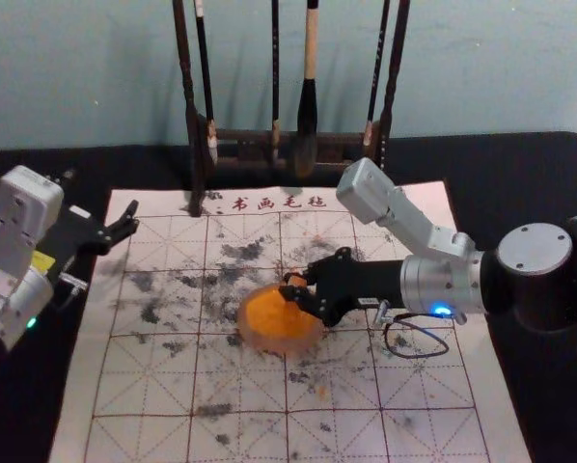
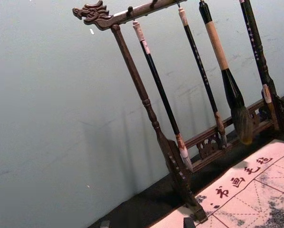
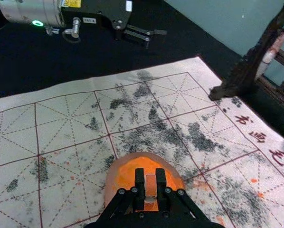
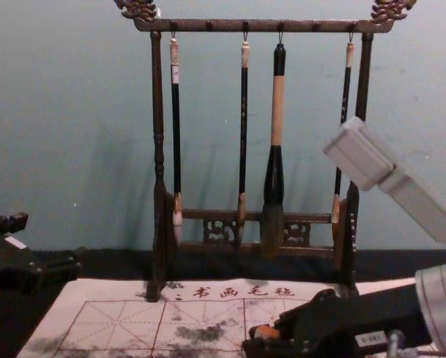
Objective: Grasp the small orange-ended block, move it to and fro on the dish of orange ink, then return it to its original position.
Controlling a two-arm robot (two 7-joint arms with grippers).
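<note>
My right gripper (image 1: pixel 298 291) reaches in from the right over the dish of orange ink (image 1: pixel 269 320), which lies on the gridded felt sheet. In the right wrist view, the right gripper (image 3: pixel 151 185) is shut on the small block (image 3: pixel 150 184), held between its two black fingers above the orange dish (image 3: pixel 124 175). The chest view has the block's orange part (image 4: pixel 265 332) at the gripper's tips. Whether the block touches the ink I cannot tell. My left gripper (image 1: pixel 126 224) stays parked beyond the sheet's left edge.
A dark wooden rack (image 4: pixel 256 26) with several hanging brushes stands behind the sheet. The felt sheet (image 1: pixel 153 386), spotted with black and orange marks, covers the middle of the black table (image 1: pixel 530 174). A wall rises behind the rack.
</note>
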